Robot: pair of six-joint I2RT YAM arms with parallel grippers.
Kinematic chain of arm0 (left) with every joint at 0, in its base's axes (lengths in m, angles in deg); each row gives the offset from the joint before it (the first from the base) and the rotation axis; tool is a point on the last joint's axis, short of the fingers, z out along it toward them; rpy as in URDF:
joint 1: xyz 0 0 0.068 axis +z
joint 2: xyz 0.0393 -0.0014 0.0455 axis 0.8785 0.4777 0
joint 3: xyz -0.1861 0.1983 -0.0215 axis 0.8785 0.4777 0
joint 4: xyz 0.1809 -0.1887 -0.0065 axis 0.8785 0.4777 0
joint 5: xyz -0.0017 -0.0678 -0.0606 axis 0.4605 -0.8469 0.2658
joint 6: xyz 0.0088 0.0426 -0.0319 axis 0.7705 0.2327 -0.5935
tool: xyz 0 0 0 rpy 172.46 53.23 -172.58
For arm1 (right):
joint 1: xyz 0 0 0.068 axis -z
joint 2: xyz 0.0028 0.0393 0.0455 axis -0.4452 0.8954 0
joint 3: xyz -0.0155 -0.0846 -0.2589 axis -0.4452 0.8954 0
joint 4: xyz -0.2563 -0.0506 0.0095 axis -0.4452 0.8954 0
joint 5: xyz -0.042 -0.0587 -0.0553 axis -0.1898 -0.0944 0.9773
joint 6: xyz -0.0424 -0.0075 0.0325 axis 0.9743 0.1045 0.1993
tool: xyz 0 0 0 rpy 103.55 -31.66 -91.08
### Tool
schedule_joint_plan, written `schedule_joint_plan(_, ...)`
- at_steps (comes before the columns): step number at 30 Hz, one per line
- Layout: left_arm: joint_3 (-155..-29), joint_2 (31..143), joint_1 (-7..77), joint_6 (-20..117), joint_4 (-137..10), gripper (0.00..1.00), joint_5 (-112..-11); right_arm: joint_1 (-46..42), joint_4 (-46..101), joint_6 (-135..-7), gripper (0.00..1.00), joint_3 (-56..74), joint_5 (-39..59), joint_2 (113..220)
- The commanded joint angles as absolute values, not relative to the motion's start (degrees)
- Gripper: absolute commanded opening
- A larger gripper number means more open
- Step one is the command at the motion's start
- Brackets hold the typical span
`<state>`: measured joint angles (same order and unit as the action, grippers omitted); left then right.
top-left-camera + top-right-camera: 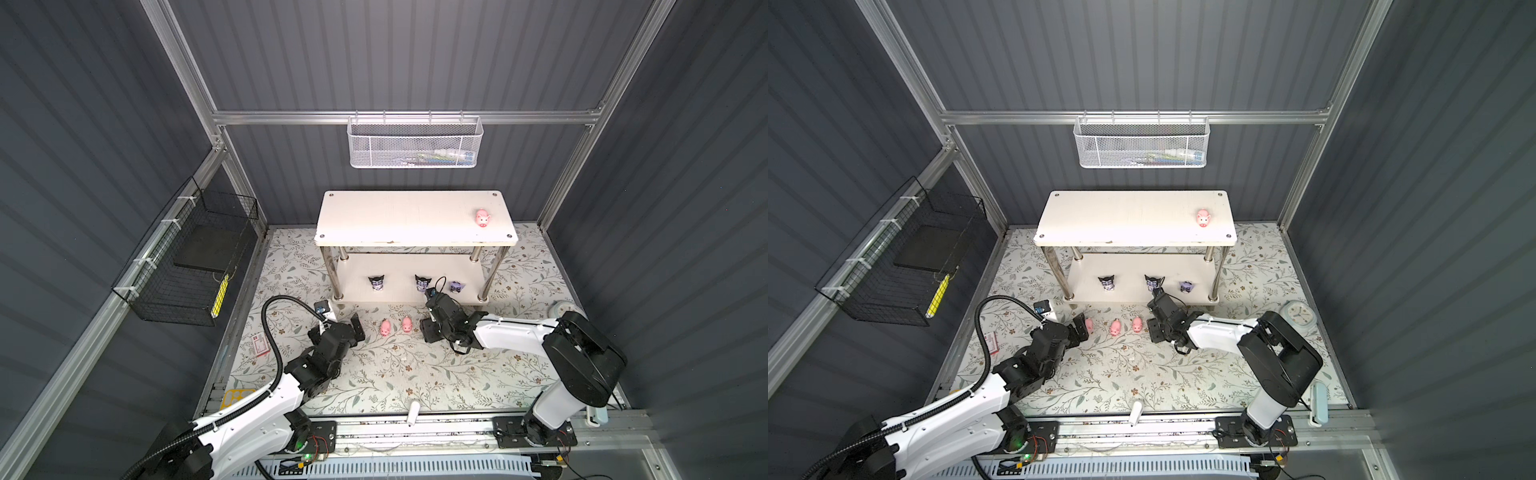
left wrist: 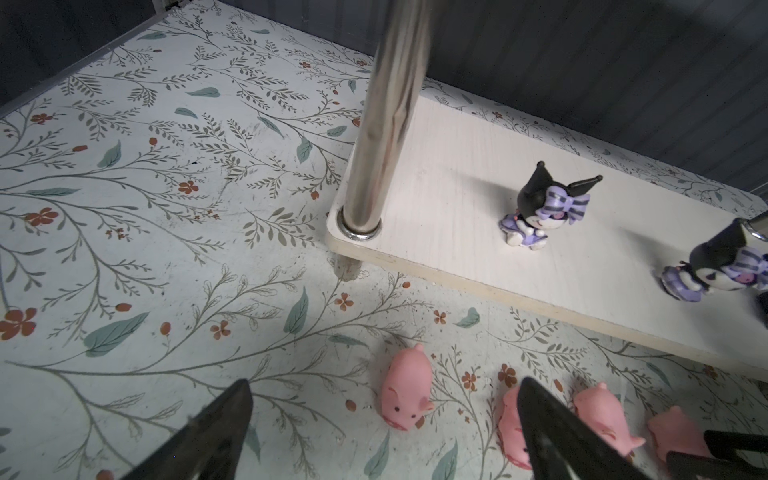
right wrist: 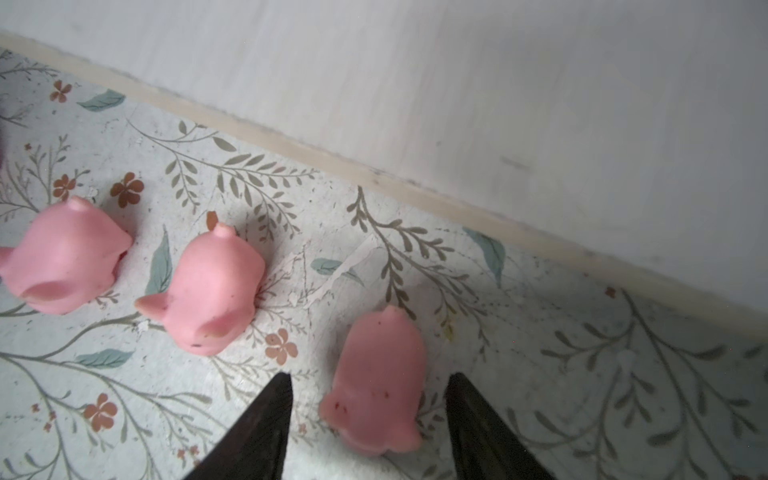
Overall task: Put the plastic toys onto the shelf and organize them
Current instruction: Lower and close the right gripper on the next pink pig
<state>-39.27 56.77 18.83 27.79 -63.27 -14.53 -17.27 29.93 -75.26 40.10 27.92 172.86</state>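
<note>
Four of eight toys sat shelved: one pink pig [image 1: 482,217] atop the shelf [image 1: 395,216], three black-eared figurines [image 1: 377,283] on its lower board. Four pigs [image 2: 405,395] lay on the floral mat [image 1: 415,374]. The right gripper [image 3: 370,376] straddled one with jaws apart, not gripping; the left gripper [image 2: 384,382] gaped empty.

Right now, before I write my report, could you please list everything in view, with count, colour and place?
shelf: 1, white, chrome legs, back of mat
pig on shelf: 1, pink, top board, right end
pigs on mat: 4, pink, row before the shelf
eared figurines: 3, purple and black, lower board
mesh basket: 1, white, back rail
wire basket: 1, black, left wall
clock-like dish: 1, pale blue, mat's right edge
cylinder: 1, white, mat's front edge
card: 1, red and white, mat's left side
mat: 1, floral, floor
left gripper: 1, black, open beside leftmost mat pig
right gripper: 1, black, open astride rightmost mat pig
</note>
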Motion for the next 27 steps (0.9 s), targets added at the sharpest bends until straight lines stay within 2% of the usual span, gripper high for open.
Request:
schedule_joint_plan(1, -39.6, 56.7, 19.3, 27.2, -63.7, 0.99, -14.6, -16.8, 29.6, -75.6, 0.60, 38.9, 26.9, 173.6)
schedule_joint_plan(12, -39.2, 57.4, 19.5, 26.9, -64.2, 0.99, -14.9, -16.5, 29.2, -75.7, 0.52, 38.7, 26.5, 174.8)
schedule_joint_plan(27, -38.6, 57.3, 20.0, 26.6, -64.5, 0.99, -15.4, -16.5, 30.7, -75.6, 0.33, 39.1, 27.0, 174.0)
